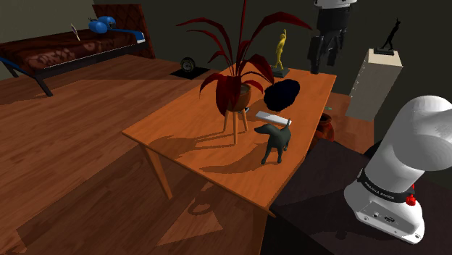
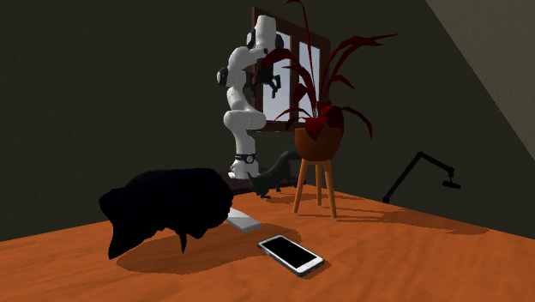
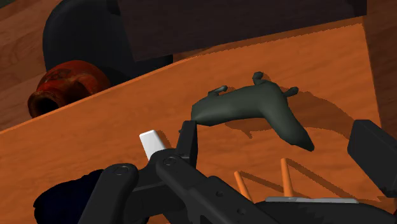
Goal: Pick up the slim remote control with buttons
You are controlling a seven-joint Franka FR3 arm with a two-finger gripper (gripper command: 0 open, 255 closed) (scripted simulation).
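Observation:
The slim white remote (image 1: 271, 118) lies flat on the orange wooden table (image 1: 188, 138), between a black shapeless lump (image 1: 281, 94) and a dark dog figurine (image 1: 274, 141). In the second exterior view only one end of the remote (image 2: 244, 223) pokes out from behind the lump (image 2: 167, 210). My black gripper (image 1: 326, 58) hangs high above the table's far side, well clear of the remote, open and holding nothing. In the wrist view the fingers (image 3: 188, 137) stand wide apart, with the remote's white end (image 3: 153, 141) and the dog figurine (image 3: 254, 108) far below.
A red-leaved plant (image 1: 235, 87) in a pot on a three-legged stand sits mid-table. A yellow statuette (image 1: 279, 51) stands at the far edge. A white phone with a black screen (image 2: 291, 254) lies near the lump. A red-brown vase (image 3: 67, 86) rests on the floor beside the table.

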